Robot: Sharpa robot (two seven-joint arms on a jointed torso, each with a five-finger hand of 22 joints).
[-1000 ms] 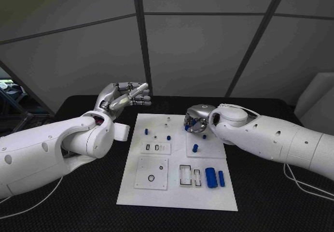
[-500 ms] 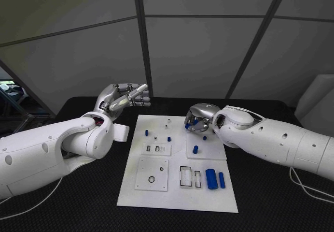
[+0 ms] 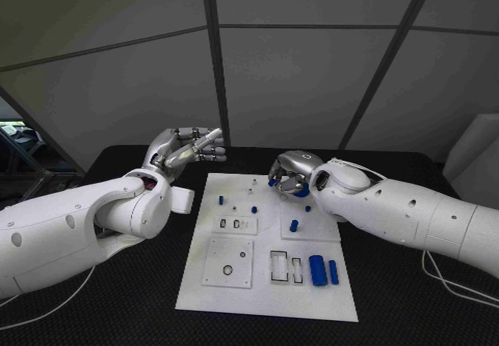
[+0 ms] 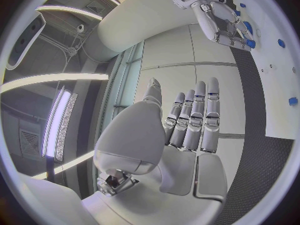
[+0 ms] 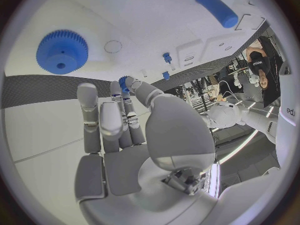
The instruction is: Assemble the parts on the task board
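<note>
Right hand (image 3: 289, 175) hangs over the far right part of the task board (image 3: 208, 288), its fingers curled down around something blue; from the head view I cannot tell whether they grip it or only cover it. The right wrist view shows a blue gear (image 5: 62, 51) lying flat on the board just beyond the fingertips (image 5: 87, 91), with a small blue piece (image 5: 124, 81) close at the tip of one finger; contact is not clear there either. Judgement: the small blue piece is the one to take, and the coming move turns on this one relation: it lies close at the tip of one finger of the right hand. Left hand (image 3: 188, 148) is raised beyond the board's far left corner, well apart from every part, fingers straight and side by side, holding nothing. The right hand is plainly the nearer one. Other parts stay on the board nearer the robot than the gear: a fat blue cylinder (image 3: 317, 269) and a thinner blue pin (image 3: 333, 270) side by side, long axes running near to far, and a small upright peg (image 3: 293, 225) between them and the right hand.
</note>
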